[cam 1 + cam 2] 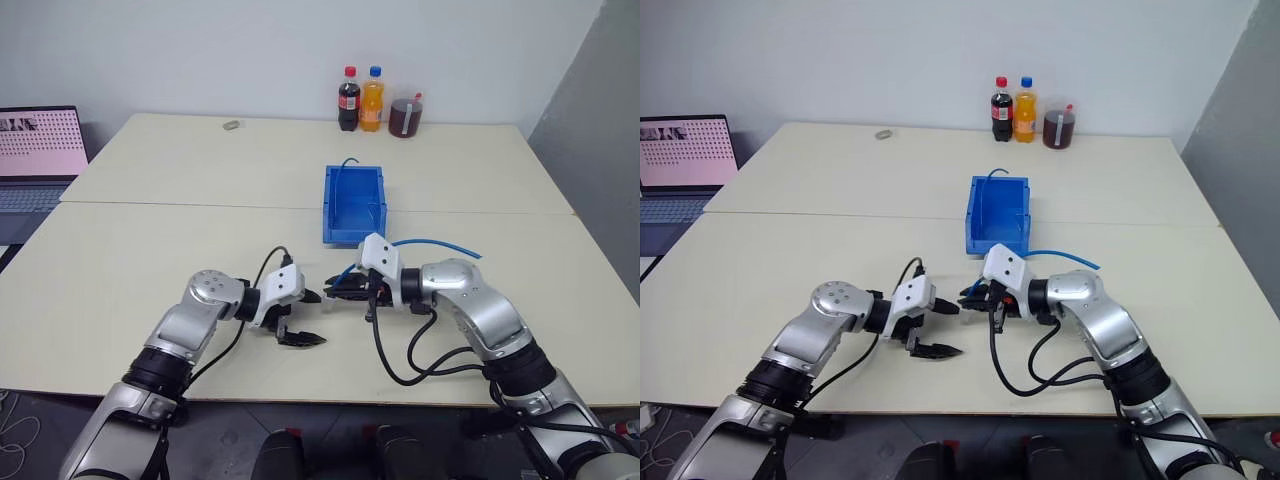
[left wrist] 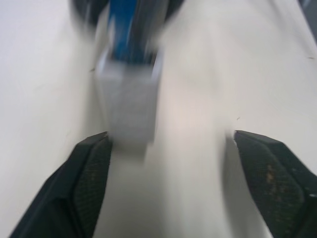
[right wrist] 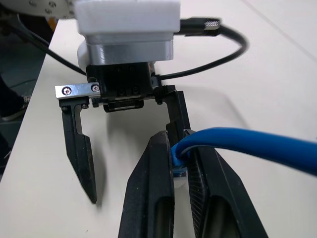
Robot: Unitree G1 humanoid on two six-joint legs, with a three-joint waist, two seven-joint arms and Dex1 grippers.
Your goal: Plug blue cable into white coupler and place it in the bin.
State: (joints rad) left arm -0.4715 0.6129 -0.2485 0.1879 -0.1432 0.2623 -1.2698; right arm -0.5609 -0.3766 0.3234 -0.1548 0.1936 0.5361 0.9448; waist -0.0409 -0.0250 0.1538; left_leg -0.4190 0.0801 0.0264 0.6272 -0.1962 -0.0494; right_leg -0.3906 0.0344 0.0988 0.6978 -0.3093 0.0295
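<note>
Plugging looks done: white coupler sitting on the blue cable end, pinched in the right gripper. Left gripper spread wide just beside it, empty. Still left: dropping it into the bin just beyond.

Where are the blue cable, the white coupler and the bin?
blue cable point(image 3: 257, 148): right wrist view, its sheath.
white coupler point(image 2: 130, 104): left wrist view, its near face.
bin point(image 1: 341, 234): left eye view, its front wall.
</note>
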